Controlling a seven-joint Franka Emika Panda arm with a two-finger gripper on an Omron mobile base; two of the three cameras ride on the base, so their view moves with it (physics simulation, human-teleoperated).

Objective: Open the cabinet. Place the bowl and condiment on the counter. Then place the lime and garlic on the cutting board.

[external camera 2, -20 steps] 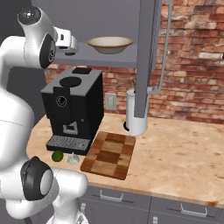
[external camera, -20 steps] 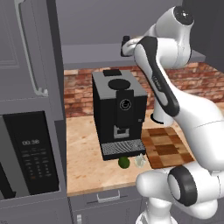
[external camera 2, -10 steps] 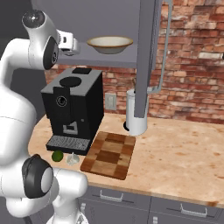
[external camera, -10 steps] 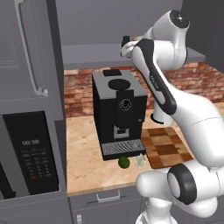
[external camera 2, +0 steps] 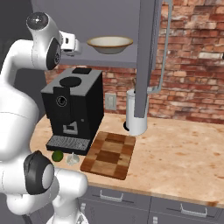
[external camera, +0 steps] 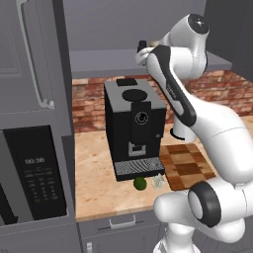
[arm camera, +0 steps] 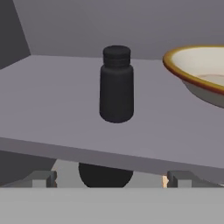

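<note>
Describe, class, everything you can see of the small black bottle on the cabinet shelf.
The condiment is a small matte black bottle with a plain round body, sloped shoulders and a narrower ribbed cap, closed. It looks like plastic. It stands upright on the grey cabinet shelf, left of the cream bowl in the hand view and apart from it. Only the shelf touches it; the open end effector sits in front, short of it.

Over the last second the arm's upper joint dips and swings a little toward the open cabinet [external camera 2: 105, 26], carrying the hand [external camera 2: 74, 43] closer to the shelf edge. The hand now sits level with the shelf, its fingers spread wide, facing the condiment [arm camera: 116, 84] beside the bowl [external camera 2: 110, 43].
</note>
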